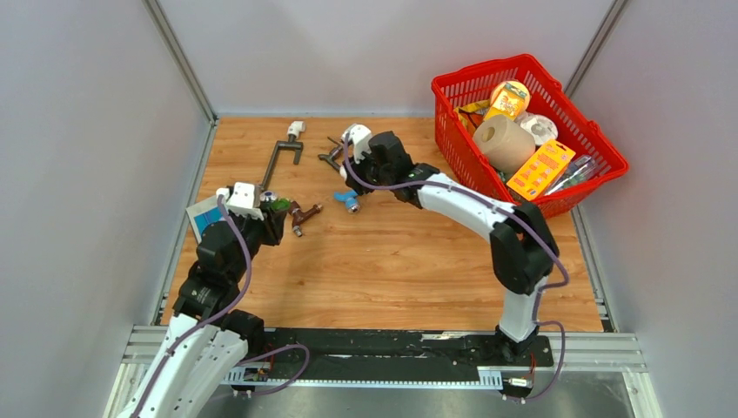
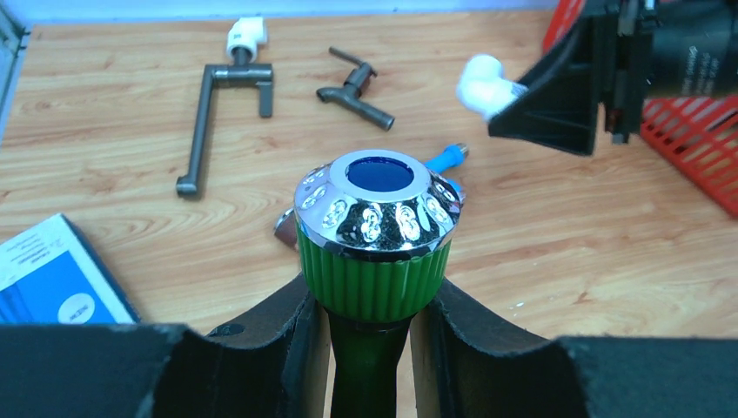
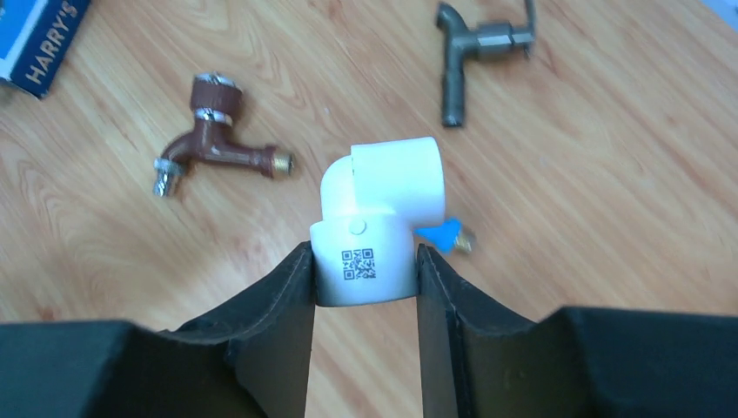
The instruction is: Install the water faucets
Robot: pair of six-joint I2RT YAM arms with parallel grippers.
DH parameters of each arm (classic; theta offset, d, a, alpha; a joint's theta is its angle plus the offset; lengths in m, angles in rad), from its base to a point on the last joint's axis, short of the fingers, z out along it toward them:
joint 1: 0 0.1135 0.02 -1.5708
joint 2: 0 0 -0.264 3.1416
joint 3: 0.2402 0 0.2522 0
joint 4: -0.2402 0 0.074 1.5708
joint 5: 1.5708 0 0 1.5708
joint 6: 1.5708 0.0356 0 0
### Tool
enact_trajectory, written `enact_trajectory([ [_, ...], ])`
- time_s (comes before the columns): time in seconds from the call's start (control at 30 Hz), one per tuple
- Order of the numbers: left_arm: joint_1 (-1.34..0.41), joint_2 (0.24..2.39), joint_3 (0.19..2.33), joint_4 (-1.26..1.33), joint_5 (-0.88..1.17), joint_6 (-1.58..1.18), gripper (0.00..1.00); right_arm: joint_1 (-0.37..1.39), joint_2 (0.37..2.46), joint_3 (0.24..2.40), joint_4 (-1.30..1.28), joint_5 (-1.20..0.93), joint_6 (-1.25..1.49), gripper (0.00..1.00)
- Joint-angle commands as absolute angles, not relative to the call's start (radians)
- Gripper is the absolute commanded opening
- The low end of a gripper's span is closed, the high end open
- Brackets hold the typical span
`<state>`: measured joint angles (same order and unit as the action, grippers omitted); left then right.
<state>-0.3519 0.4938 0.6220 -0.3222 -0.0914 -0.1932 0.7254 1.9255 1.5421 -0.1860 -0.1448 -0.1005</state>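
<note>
Your left tool (image 2: 369, 300) is clamped on the green faucet (image 2: 374, 274) at its ribbed collar, and your right tool (image 3: 365, 279) pinches the white elbow fitting (image 3: 383, 187). The faucet is probably rigid and light, so grip the ribs, not the slick chrome cap. Beyond the right tool, the brown faucet (image 3: 218, 144), blue faucet (image 3: 444, 235) and dark grey faucet (image 3: 474, 52) lie on the tabletop (image 3: 566, 218).

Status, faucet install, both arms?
Left gripper shut on green faucet. Right gripper shut on white elbow fitting. Brown faucet, blue faucet, grey faucet loose on table.

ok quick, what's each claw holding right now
Left claw: closed on the green faucet.
Right claw: closed on the white elbow pipe fitting.
</note>
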Motion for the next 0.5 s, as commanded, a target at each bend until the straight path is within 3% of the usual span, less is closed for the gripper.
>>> enact_trajectory([
  [0.0,-0.348,0.419,0.572,-0.196,-0.006,-0.245,0.00,0.715,1.780,1.341,-0.253,-0.002,0.033,0.16],
  [0.17,-0.348,0.387,0.564,-0.134,0.078,-0.216,0.00,0.710,1.654,1.106,-0.281,0.072,0.158,0.11],
  [0.47,-0.348,0.650,0.719,-0.035,0.251,-0.227,0.00,0.701,1.594,0.905,-0.305,0.181,0.328,0.10],
])
